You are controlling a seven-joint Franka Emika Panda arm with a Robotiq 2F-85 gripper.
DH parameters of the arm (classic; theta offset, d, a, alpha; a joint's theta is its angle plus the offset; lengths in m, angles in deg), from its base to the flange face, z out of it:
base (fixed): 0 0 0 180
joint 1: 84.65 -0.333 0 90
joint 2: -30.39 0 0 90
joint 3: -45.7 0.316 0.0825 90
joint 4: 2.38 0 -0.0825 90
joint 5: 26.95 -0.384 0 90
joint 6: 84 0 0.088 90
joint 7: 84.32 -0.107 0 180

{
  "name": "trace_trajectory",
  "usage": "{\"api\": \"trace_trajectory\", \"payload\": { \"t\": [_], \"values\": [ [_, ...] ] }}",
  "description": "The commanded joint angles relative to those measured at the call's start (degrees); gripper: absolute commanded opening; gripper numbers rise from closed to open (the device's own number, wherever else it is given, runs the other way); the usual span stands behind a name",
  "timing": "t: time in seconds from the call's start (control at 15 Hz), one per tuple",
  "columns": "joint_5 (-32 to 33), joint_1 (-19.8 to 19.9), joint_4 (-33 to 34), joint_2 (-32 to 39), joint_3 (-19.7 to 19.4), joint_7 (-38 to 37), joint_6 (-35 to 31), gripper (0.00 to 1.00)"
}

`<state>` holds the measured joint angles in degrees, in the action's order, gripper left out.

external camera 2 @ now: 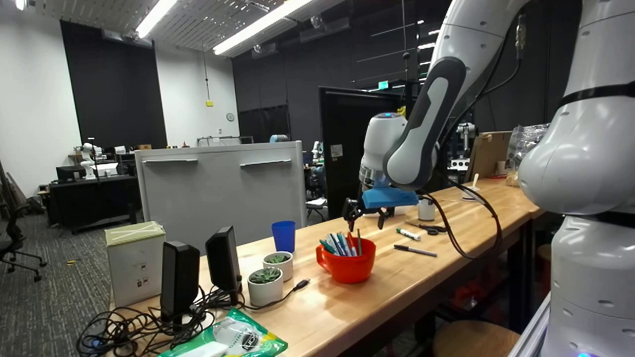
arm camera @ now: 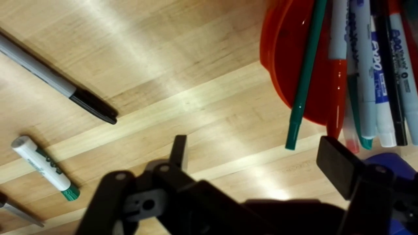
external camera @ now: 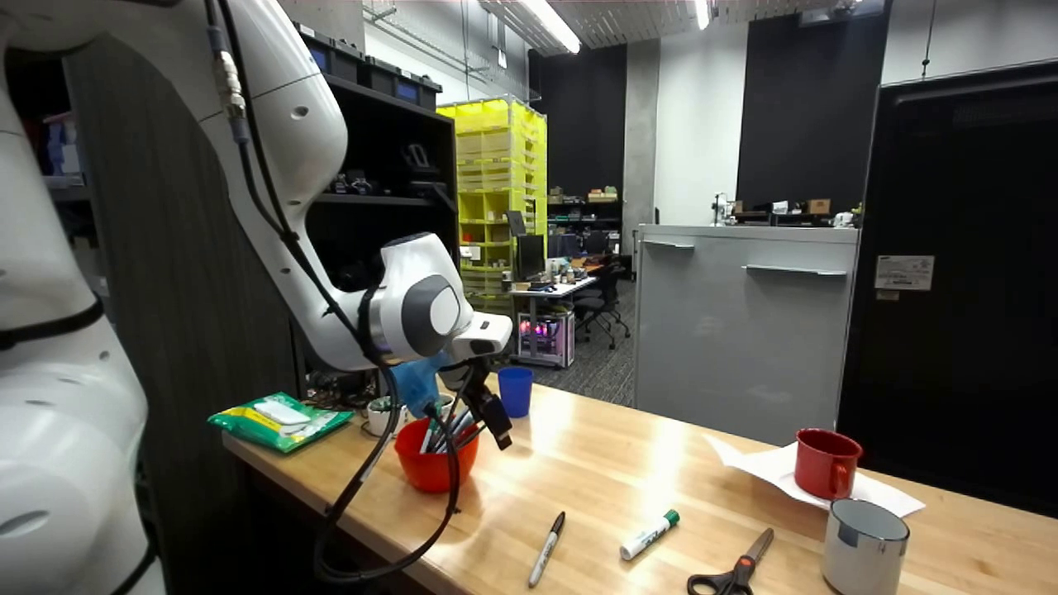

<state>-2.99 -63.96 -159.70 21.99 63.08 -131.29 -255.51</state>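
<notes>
I view an orange bowl (external camera 2: 349,270) standing upright on the tabletop (external camera: 595,463), holding pens and markers (arm camera: 381,85). My jaws, raised just beside it, are spread wide and empty; whether one side touches the pen ends, I cannot tell. A blue cup (external camera 2: 284,237) stands near the bowl. Farther along lie a black-capped pen (arm camera: 57,81), a green-capped marker (arm camera: 45,167) and scissors (external camera: 743,568).
</notes>
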Motion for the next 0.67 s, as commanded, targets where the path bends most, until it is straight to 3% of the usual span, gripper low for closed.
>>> {"api": "trace_trajectory", "payload": {
  "t": [0.0,0.6],
  "values": [
    [3.3,1.9,0.3,0.4,2.0,-4.5,0.9,1.00],
    [9.9,3.7,1.5,2.2,2.4,-11.2,1.3,1.00]
  ]
}}
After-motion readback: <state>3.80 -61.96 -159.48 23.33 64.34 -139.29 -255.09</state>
